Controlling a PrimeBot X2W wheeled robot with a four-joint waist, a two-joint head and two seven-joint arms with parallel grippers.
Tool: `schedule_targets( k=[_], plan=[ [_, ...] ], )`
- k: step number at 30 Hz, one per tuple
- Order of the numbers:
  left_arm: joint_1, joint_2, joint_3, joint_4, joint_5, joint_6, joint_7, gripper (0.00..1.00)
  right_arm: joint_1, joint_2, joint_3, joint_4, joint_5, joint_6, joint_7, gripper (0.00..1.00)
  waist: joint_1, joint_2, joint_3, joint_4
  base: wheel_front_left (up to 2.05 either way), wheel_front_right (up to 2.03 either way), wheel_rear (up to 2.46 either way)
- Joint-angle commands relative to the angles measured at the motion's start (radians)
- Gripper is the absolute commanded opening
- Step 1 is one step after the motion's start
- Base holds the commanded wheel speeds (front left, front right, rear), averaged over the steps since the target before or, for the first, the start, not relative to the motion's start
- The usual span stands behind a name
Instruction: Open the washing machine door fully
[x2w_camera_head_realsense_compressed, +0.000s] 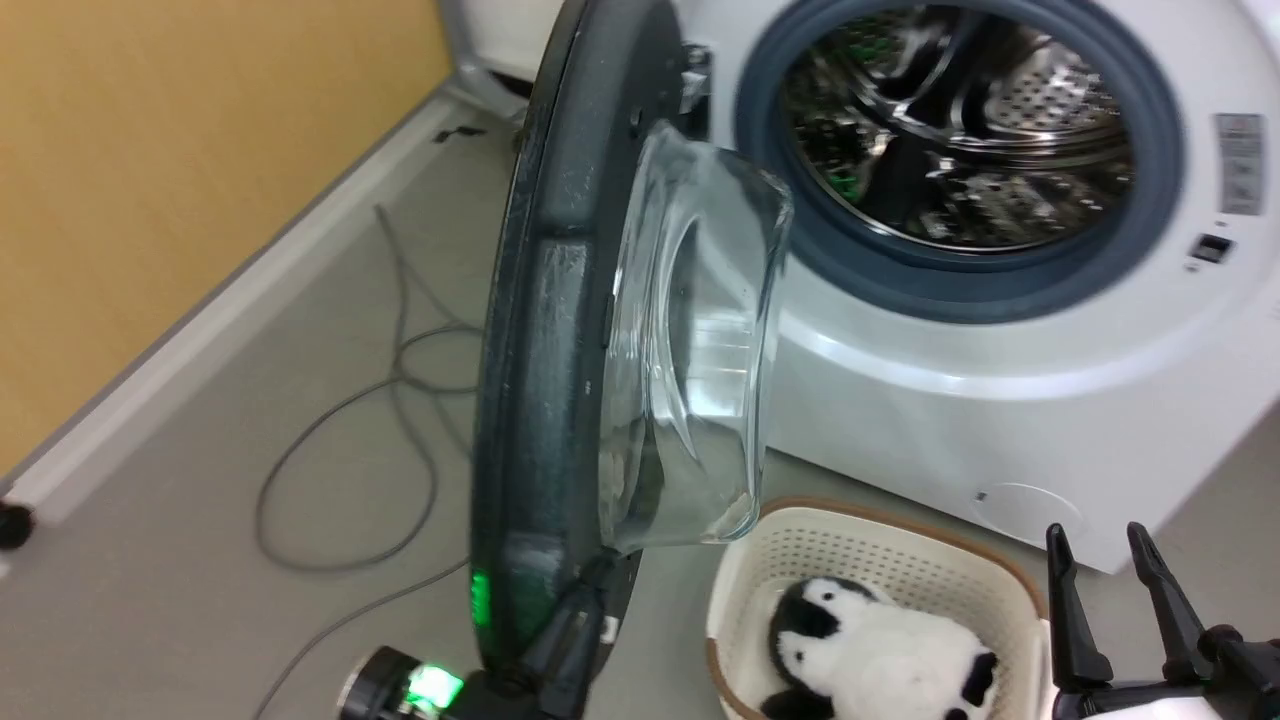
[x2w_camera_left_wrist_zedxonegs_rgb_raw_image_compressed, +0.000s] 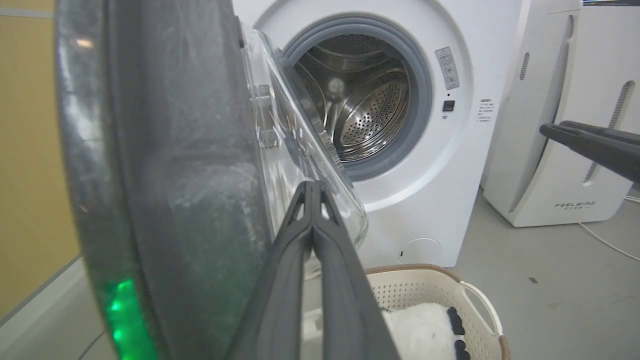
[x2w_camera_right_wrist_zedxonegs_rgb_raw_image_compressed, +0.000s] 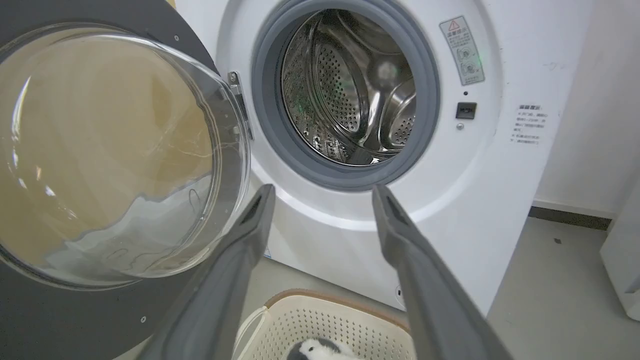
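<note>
Grey floor (x2w_camera_head_realsense_compressed: 300, 420) spreads under everything, and nearest on it, at 5 o'clock in the head view, stands a cream basket (x2w_camera_head_realsense_compressed: 880, 530) with a penguin toy (x2w_camera_head_realsense_compressed: 880, 650) inside. Just past the basket at 4 o'clock the right tool (x2w_camera_head_realsense_compressed: 1098, 535) hangs with its two fingers spread and nothing between them, well apart from the task's thing. At 6 o'clock the left tool (x2w_camera_left_wrist_zedxonegs_rgb_raw_image_compressed: 312, 186) has its fingers pressed together on nothing; they lie along the inner side of the door (x2w_camera_head_realsense_compressed: 545, 330), just beside its glass bowl (x2w_camera_head_realsense_compressed: 700, 350), though actual contact cannot be told. From this tool the door lies at 12 o'clock and stands on edge to the head camera, its rim running from 6 to 12 o'clock, roughly square to the front of the washing machine (x2w_camera_head_realsense_compressed: 1000, 400). Its hinge is at the far end, beside the open drum (x2w_camera_head_realsense_compressed: 960, 130) at 1 o'clock. The left tool is much the nearer and is already on the inner face, so finishing the swing probably calls for a sideways push toward 9 o'clock, where a loose cable (x2w_camera_head_realsense_compressed: 400, 370) lies and, farthest off, the yellow wall (x2w_camera_head_realsense_compressed: 150, 150) rises.
</note>
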Motion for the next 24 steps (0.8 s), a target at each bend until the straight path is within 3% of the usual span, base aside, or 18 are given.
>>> schedule_targets(
  k=[1,17,24],
  plan=[
    [-0.007,0.007,0.017,0.001,-0.008,0.009,-0.004,0.0,0.001,0.002,-0.001,-0.002,-0.007,0.001,-0.005,1.0,0.0,0.0,0.013,0.033,0.0,0.0,0.0],
    [-0.08,0.052,0.28,0.055,-0.079,0.074,-0.004,0.0,-0.024,0.002,-0.006,-0.007,-0.045,0.001,-0.005,1.0,0.0,0.0,0.067,0.063,0.0,0.0,0.0],
    [-0.156,0.066,0.39,0.133,-0.111,0.068,-0.004,0.0,-0.044,0.002,-0.005,-0.011,-0.076,0.001,-0.005,1.0,0.0,0.0,0.12,0.049,0.0,0.0,0.0]
  ],
)
